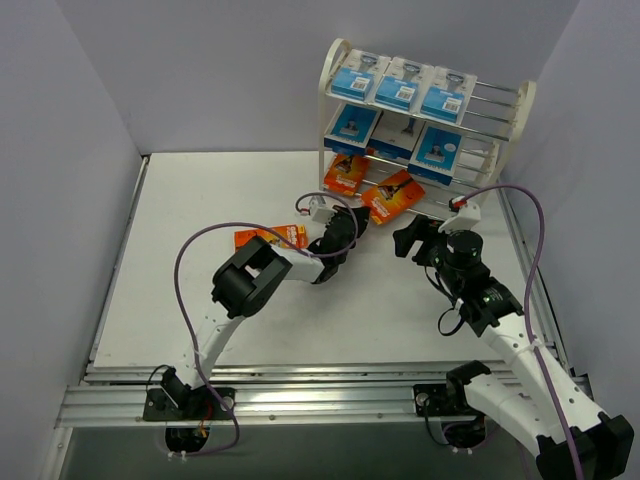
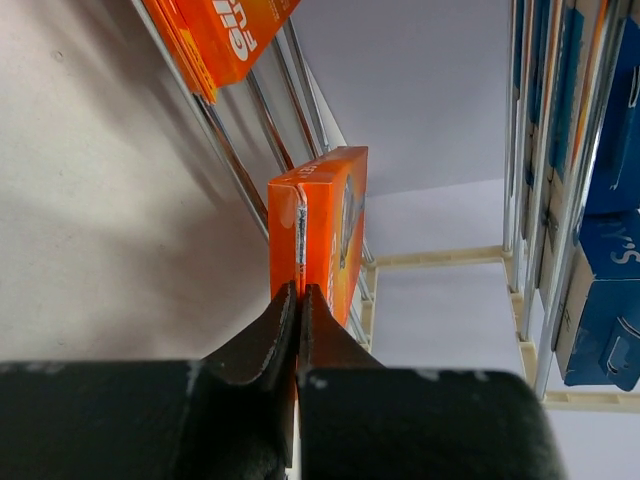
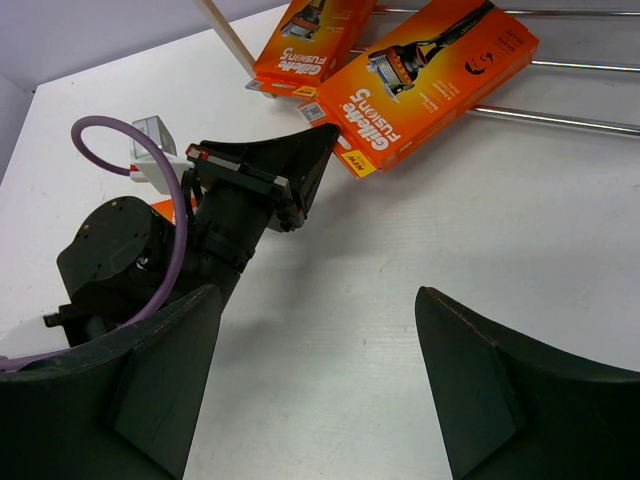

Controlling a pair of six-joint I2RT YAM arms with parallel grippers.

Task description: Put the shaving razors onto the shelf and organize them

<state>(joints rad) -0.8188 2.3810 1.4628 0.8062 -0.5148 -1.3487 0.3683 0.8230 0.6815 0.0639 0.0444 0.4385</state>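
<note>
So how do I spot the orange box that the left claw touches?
Find the white shelf at the back of the table; two orange boxes sit at its lowest tier. It is the right-hand box, jutting out askew over the front, its corner touched by the shut left claw. The other box sits further in, and a third box lies on the table.

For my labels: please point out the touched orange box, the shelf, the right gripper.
touched orange box (image 3: 430, 80): right wrist view, printed face.
shelf (image 1: 526, 100): top view, end frame.
right gripper (image 3: 318, 310): right wrist view, between fingertips.
</note>
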